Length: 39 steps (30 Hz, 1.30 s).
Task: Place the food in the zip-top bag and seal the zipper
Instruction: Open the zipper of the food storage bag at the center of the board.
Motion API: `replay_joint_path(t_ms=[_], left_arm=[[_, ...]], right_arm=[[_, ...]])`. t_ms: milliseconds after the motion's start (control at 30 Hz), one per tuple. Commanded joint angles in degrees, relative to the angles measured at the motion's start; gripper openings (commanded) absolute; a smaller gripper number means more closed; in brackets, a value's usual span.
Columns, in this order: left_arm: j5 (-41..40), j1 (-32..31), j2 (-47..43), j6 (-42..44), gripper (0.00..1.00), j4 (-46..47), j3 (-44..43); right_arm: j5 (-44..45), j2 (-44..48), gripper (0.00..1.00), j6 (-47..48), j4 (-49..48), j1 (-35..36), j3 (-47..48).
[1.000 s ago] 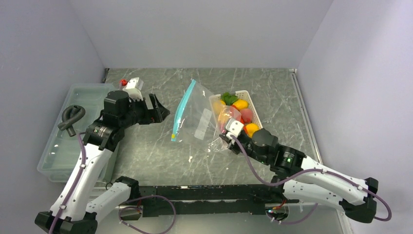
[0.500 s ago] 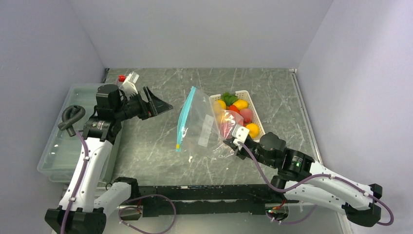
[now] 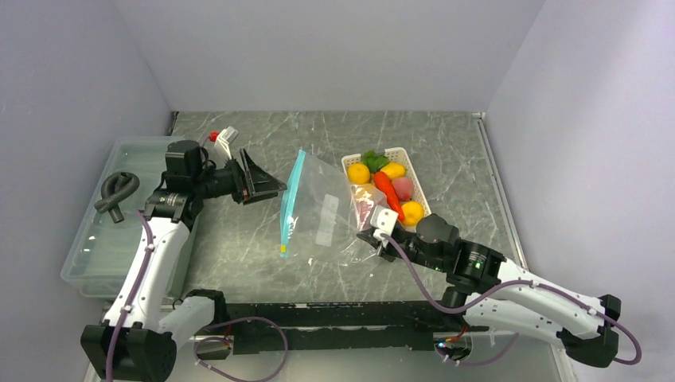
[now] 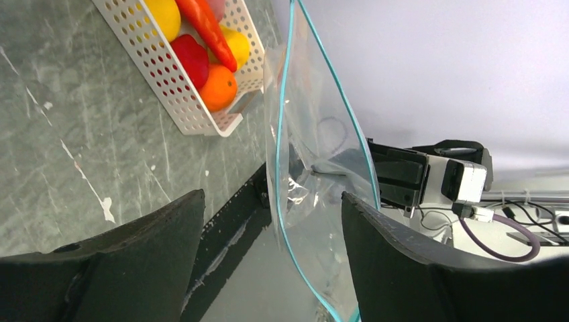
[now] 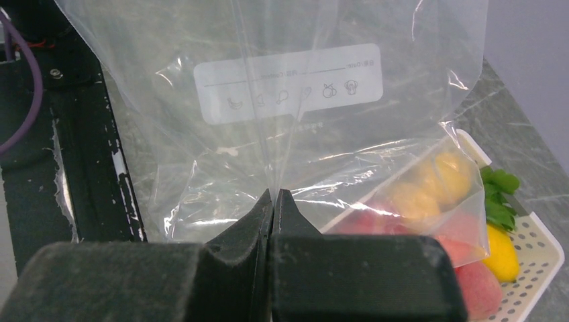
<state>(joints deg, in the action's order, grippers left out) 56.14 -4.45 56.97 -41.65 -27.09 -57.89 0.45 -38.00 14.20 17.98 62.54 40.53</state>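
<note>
Now, left arm: raised over the left side of the table (image 3: 239,247), forearm level, wrist turned towards the bag's mouth.
Left gripper (image 3: 267,185): jaws spread wide and holding nothing; in its wrist view the bag's teal edge runs through the gap between the two black fingers (image 4: 134,268), and no contact shows.
Right arm: stretched low from the near right, reaching left and forward to the middle of the bag's right end.
Right gripper (image 5: 274,201): pinched tight on a fold of the clear plastic, its tips meeting with the film between them.
Zip-top bag (image 3: 326,211): held up on edge between the two grippers, its white label panel facing the right wrist camera and its mouth turned towards the left gripper.
Zipper (image 3: 288,203): a teal strip running steeply down the bag's left edge; the wrist view shows its two lines parted.
Food (image 3: 386,187): lies in the white perforated basket (image 3: 398,150) just right of the bag, with yellow fruits, a carrot (image 4: 204,27), a red pepper (image 4: 192,60), an orange fruit (image 4: 218,87) and a green leafy piece (image 3: 374,159).
In the way: the bag's right flap hangs before the basket's near left corner, so some pieces show only blurred through the plastic.
Around: a translucent bin (image 3: 95,239) with a black hose (image 3: 115,191) on it sits beside the left arm.
</note>
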Motion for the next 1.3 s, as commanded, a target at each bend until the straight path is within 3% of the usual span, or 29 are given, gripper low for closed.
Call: replay_joint_path(t_ms=[0, 633, 967, 1067, 1100, 1267], left_arm=[[4.56, 0.32, 0.33, 0.99, 0.79, -0.36, 0.80], [9.36, 0.32, 2.27, 8.27, 0.56, -7.90, 1.59], [9.30, 0.32, 1.99, 10.47, 0.27, -10.46, 1.26], [8.13, 0.32, 2.77, 12.79, 0.04, -13.53, 0.39], [7.37, 0.32, 3.13, 13.87, 0.00, -15.00, -0.13], [2.97, 0.32, 3.50, 17.30, 0.00, -20.56, -3.77]], right_arm=[[-2.53, -0.58, 0.00, 1.01, -5.10, -0.14, 0.77], [-2.49, -5.52, 0.00, 1.68, -8.85, -0.06, 2.43], [-0.88, -6.57, 0.00, 2.24, -9.64, -0.05, 2.72], [-0.63, -6.64, 0.00, 2.09, -10.98, -0.05, 2.22], [-0.61, -6.78, 0.00, 2.01, -11.43, -0.05, 2.06], [0.64, -7.36, 0.00, 1.36, -13.48, -0.05, 1.36]])
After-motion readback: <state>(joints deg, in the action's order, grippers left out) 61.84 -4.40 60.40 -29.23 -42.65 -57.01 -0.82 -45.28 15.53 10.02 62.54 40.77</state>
